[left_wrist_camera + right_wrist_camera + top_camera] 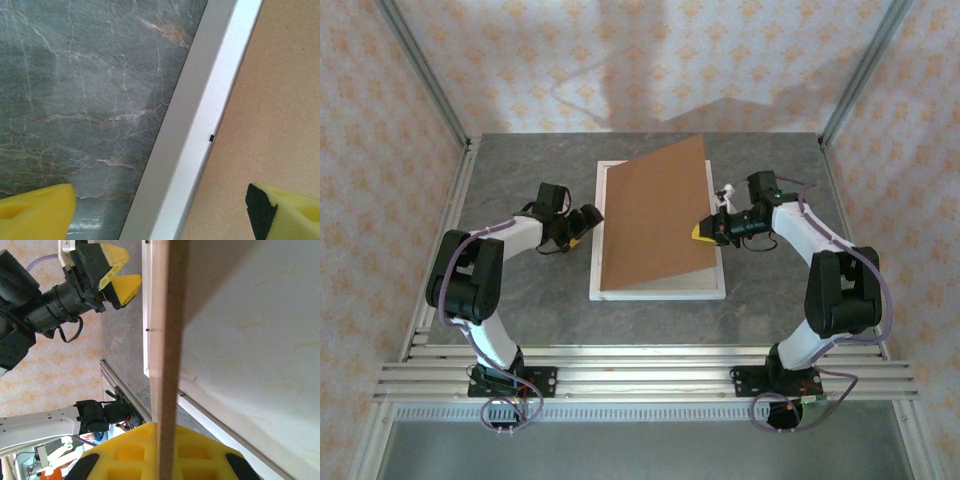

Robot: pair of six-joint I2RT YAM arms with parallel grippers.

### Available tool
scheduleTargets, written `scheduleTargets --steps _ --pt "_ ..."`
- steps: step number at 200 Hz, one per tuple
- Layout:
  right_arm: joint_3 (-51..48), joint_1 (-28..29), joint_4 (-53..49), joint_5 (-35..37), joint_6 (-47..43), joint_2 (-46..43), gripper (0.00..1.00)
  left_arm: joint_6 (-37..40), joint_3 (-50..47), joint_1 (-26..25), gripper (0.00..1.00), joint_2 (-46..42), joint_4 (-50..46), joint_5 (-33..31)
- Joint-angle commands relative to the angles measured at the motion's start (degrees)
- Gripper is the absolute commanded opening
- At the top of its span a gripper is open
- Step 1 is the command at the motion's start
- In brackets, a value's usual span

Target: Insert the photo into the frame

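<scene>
The white-bordered frame (660,293) lies flat in the middle of the grey marbled table (520,170), its long sides running from the near edge toward the far edge. A brown backing board (655,215) slants over it, left edge down along the frame's left side and right edge raised. The right gripper (703,231) is pinched on that raised edge, the board edge-on between its yellow pads (125,452). The left gripper (582,228) hovers at the frame's left border with fingers spread wide, one over the table and one over the board.
</scene>
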Motion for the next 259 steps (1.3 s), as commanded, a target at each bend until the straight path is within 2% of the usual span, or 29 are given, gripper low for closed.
scheduleTargets --steps 1,105,139,176,201,230,259 --pt "1.34 0.07 1.76 2.24 -2.18 1.22 0.0 0.38 1.39 -0.1 0.9 0.89 1.72 0.5" --pt "-3.54 0.62 9.93 4.75 2.25 2.28 0.0 -4.25 -2.85 -4.27 0.9 1.85 8.21 2.31" --pt "-3.11 0.75 9.04 4.76 1.79 4.23 0.0 -4.64 -3.07 -5.33 0.89 2.17 8.45 2.66" --pt "-4.19 1.96 7.98 8.32 1.82 5.66 0.02 -5.58 -3.67 -6.8 0.89 1.91 9.95 2.54" --pt "-5.33 2.46 9.09 13.68 4.5 5.71 0.06 -7.15 -5.08 -7.95 0.89 1.82 12.23 2.49" --pt "-5.59 2.54 8.61 23.21 7.97 4.89 0.11 -8.35 -6.82 -8.54 0.89 1.55 14.03 2.49" --pt "-5.22 2.72 7.87 28.76 9.79 3.87 0.17 -8.39 -7.63 -8.56 0.89 0.98 14.41 2.53"
